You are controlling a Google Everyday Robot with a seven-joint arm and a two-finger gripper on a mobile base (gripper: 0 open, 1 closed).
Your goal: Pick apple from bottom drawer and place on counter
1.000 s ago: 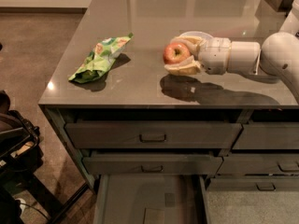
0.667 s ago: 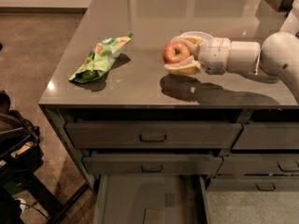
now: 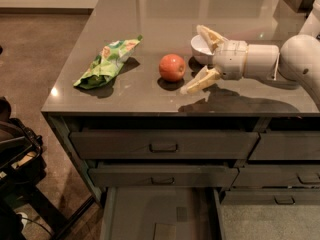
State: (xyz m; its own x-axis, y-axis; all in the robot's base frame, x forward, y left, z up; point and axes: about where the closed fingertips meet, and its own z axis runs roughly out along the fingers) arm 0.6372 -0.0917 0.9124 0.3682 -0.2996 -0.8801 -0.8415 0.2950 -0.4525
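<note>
Your gripper (image 3: 193,59) is hovering over the counter (image 3: 150,19) with its fingers spread wide and gripping nothing. The apple (image 3: 172,67) is sitting just left of them, right of the green bag (image 3: 107,64). If you're sweeping the near finger on withdrawal, you're risking rolling the apple toward the near edge. A second ago the fingers were clamping it; now it's released.
</note>
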